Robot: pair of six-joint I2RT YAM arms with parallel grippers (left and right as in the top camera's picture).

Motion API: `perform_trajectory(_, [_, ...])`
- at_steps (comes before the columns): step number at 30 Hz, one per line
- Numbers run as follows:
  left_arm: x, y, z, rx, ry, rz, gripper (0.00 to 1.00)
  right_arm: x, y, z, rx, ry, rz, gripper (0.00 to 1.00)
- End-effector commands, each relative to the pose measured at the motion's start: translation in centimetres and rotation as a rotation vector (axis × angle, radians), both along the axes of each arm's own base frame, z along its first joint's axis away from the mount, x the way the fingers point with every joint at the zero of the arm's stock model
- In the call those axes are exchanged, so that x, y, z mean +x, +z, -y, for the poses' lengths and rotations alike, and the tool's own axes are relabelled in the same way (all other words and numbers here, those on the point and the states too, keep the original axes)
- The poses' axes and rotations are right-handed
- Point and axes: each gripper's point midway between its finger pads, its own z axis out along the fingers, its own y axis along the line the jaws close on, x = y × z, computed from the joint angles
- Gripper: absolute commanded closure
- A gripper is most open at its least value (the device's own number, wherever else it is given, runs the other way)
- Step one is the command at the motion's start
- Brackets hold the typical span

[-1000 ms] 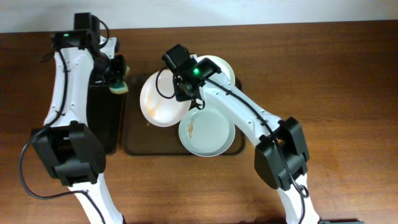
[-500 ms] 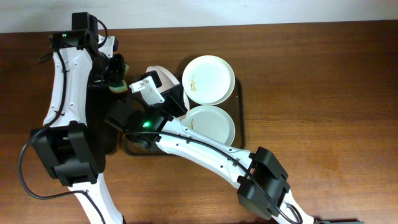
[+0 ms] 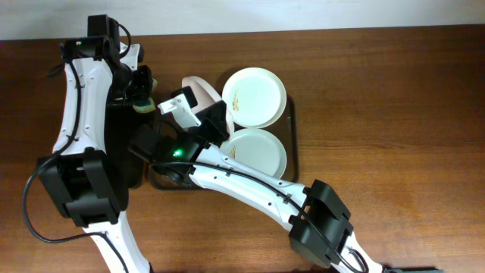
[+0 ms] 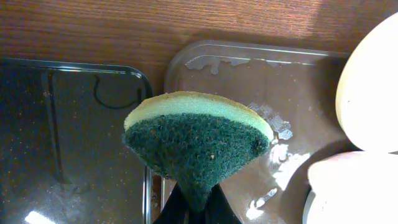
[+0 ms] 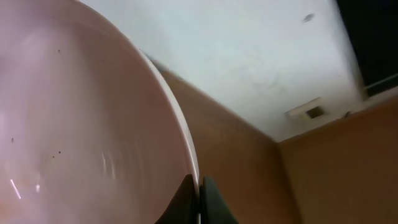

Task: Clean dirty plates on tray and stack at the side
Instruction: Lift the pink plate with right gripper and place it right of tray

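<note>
The dark-brown tray (image 3: 294, 144) holds two white plates lying flat: one at the back (image 3: 256, 97) and one at the front (image 3: 261, 152), each with thin orange-brown streaks near its left side. My right gripper (image 3: 217, 123) is shut on the rim of the third plate (image 3: 198, 92) and holds it tilted on edge over the tray's left half. In the right wrist view the fingers (image 5: 200, 190) pinch that plate (image 5: 74, 124). My left gripper (image 4: 196, 211) is shut on a green-and-yellow sponge (image 4: 196, 134), just left of the held plate (image 4: 348, 186).
A narrow black tray (image 3: 125, 155) lies left of the brown tray (image 4: 249, 81), under my left arm, and also shows in the left wrist view (image 4: 62, 124). My right arm crosses the front of the brown tray. Bare wooden table (image 3: 386, 114) lies to the right.
My right arm has swung from the tray's right side round to its front left. The plate it holds went from near flat to tilted on edge. The left arm has held still.
</note>
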Motion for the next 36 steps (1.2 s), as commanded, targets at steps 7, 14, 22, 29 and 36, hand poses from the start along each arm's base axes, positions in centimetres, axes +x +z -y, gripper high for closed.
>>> perform_trajectory(7, [0.3, 0.3, 0.3, -0.018, 0.000, 0.009, 0.99, 0.1, 5.1, 5.9, 0.734, 0.024, -0.405, 0.96])
perform_trajectory(14, [0.3, 0.3, 0.5, -0.018, -0.003, 0.011, 0.99, 2.8, 2.2, 26.4, 0.967, -0.471, -0.516, 0.96])
perform_trajectory(22, [0.3, 0.3, 0.7, -0.015, -0.008, 0.011, 0.99, -0.9, -12.1, 39.0, 0.992, -0.883, -0.574, 0.96])
perform_trajectory(29, [0.3, 0.3, 0.7, -0.015, -0.008, 0.010, 0.99, -2.0, -18.1, 41.2, 0.990, -0.923, -0.508, 0.74])
perform_trajectory(36, [0.3, 0.3, 0.7, -0.015, -0.008, 0.010, 0.99, 1.3, -9.1, 35.1, 1.155, -0.675, -0.622, 0.22])
